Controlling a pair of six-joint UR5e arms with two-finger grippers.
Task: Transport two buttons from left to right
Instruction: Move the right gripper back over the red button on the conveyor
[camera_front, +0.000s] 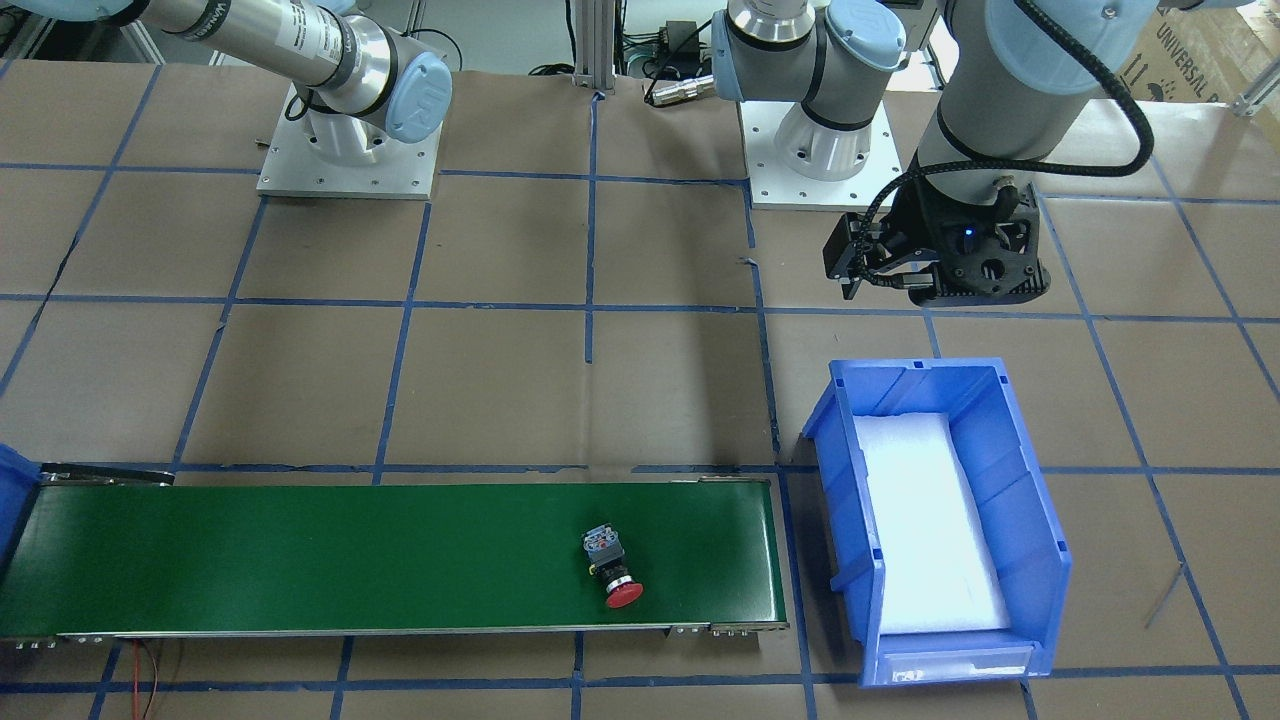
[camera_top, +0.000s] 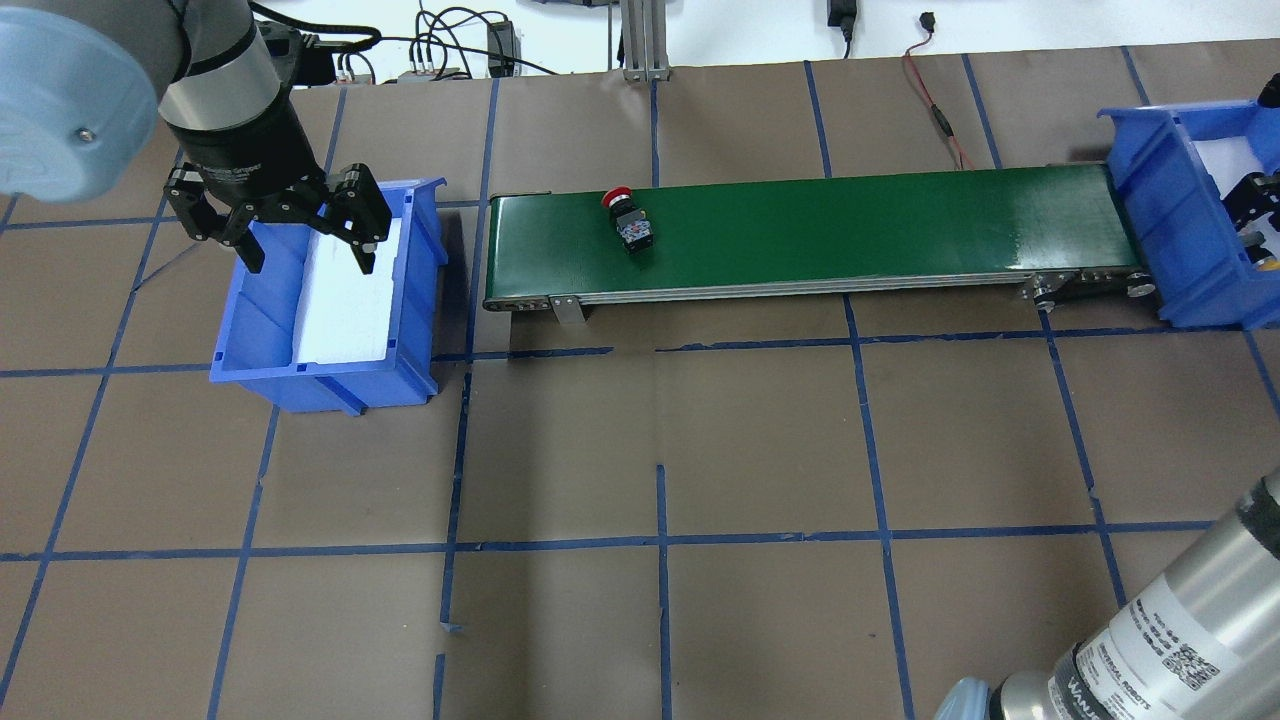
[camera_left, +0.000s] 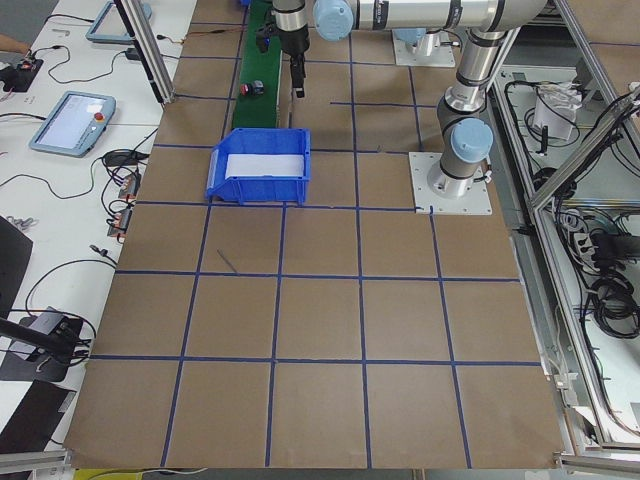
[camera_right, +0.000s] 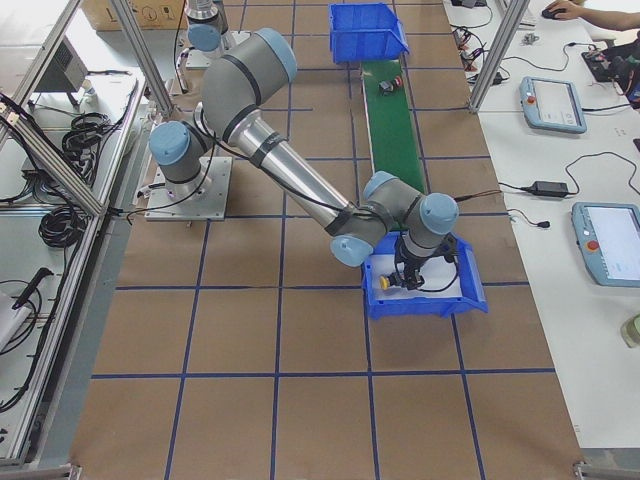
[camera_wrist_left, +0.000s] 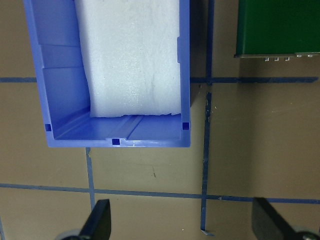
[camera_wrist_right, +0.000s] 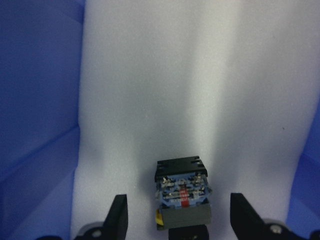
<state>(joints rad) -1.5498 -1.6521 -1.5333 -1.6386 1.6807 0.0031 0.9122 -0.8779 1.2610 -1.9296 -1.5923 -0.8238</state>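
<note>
The red button (camera_front: 612, 568) lies on its side on the green conveyor belt (camera_front: 300, 550), near the belt's left-bin end; it also shows in the overhead view (camera_top: 627, 218). The yellow button (camera_wrist_right: 182, 192) lies on white foam inside the right blue bin (camera_top: 1150, 170), contact block up. My right gripper (camera_wrist_right: 181, 220) is open, with the yellow button between its fingers (camera_wrist_right: 118, 215) and not touching either. My left gripper (camera_top: 310, 262) is open and empty, above the near end of the left blue bin (camera_top: 420, 250), whose foam floor is bare.
The conveyor (camera_top: 850, 220) runs between the two bins. The brown table (camera_top: 660, 450) carries a blue tape grid. The two arm bases (camera_front: 345, 150) stand at the robot's side. A red cable (camera_top: 935, 110) lies behind the belt.
</note>
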